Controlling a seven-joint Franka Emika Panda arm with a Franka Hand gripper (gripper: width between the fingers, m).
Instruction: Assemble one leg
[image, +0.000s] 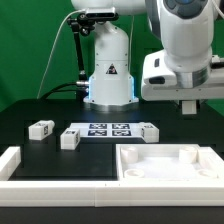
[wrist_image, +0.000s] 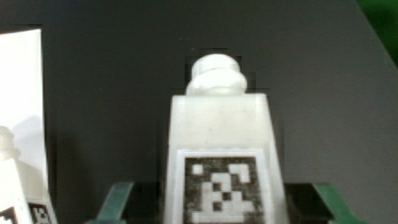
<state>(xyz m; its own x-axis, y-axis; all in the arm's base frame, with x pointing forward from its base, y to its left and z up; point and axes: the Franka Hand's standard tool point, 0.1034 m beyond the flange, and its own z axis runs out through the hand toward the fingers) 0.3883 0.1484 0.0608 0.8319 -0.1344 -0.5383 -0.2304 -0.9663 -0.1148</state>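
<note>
The leg (wrist_image: 221, 140), a small white block with a black-and-white tag on its near face and a rounded peg at its far end, fills the middle of the wrist view. It hangs over the dark table, with my gripper (wrist_image: 224, 198) shut on it and one green fingertip on either side. In the exterior view my gripper (image: 190, 105) hangs high at the right, above the large white piece, and the held leg shows as a small white block below it. More legs lie on the table, one (image: 41, 128) at the left, one (image: 69, 139) near it and one (image: 150, 131) beside the marker board.
The marker board (image: 108, 129) lies mid-table. A large white tray-like piece (image: 170, 165) with recesses sits at the front right. A white U-shaped barrier (image: 25, 185) runs along the front, left and right. The robot base (image: 108, 75) stands behind. The wrist view's edge shows a white part (wrist_image: 18, 90).
</note>
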